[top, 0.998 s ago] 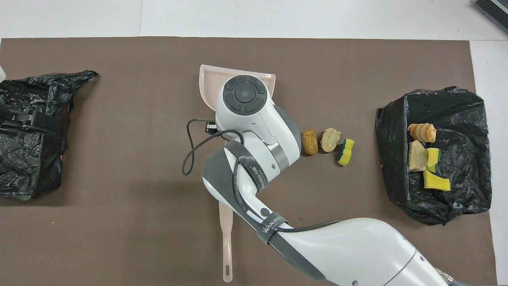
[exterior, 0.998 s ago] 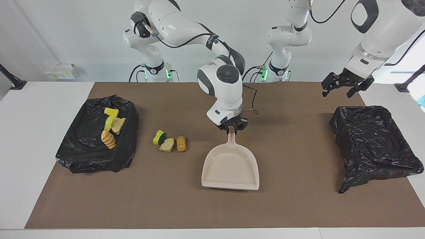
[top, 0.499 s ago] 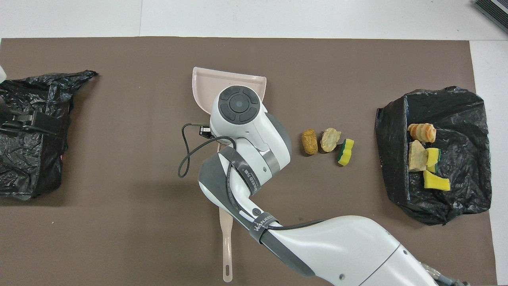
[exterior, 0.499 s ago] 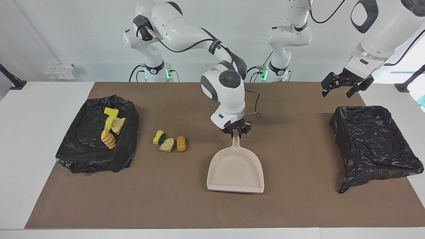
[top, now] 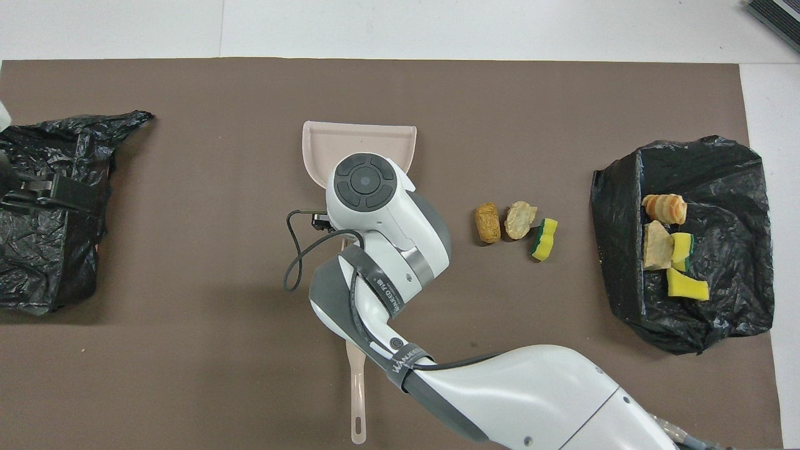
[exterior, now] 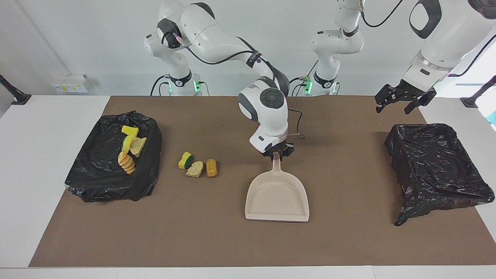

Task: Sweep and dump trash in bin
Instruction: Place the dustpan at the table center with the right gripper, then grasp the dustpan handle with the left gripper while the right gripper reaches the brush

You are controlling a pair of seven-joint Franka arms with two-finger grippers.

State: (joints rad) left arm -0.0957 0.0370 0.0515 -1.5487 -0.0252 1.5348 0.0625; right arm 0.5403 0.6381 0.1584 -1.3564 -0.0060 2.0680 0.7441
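Brown mat (exterior: pixel 348 240): one, laid over most of the white table (exterior: pixel 23 193).
Arms: two; the left one waits.
Bins: two, both lined with black bags. The bin at the right arm's end (exterior: pixel 100 186) holds scraps; the bin at the left arm's end (exterior: pixel 438 166) shows only its liner.
Dustpan (exterior: pixel 277 197): one, beige, flat on the mat mid-table, mouth pointing away from the robots.
Grippers: two. The left gripper (exterior: pixel 405 101) hangs spread wide with nothing in it, over the bin at the left arm's end. The right gripper (exterior: pixel 276 152) is down at the tip of the dustpan's handle; I cannot tell whether it is clenched on it or released.
Trash: seven scraps. Four lie in the bin at the right arm's end: two yellow sponges (exterior: pixel 130 131), a tan chunk (exterior: pixel 137 146) and a ridged bread piece (exterior: pixel 127 162). Three lie in a row on the mat between that bin and the dustpan: a green-sided sponge (exterior: pixel 185 160), a tan piece (exterior: pixel 195 169) and an orange piece (exterior: pixel 211 167).
Trash and right gripper: the row lies well apart from it, toward the right arm's end.
Views: only the overhead view shows a pale long handle (top: pixel 357 400), nearer to the robots than the dustpan; only the facing view shows the right gripper's tips.
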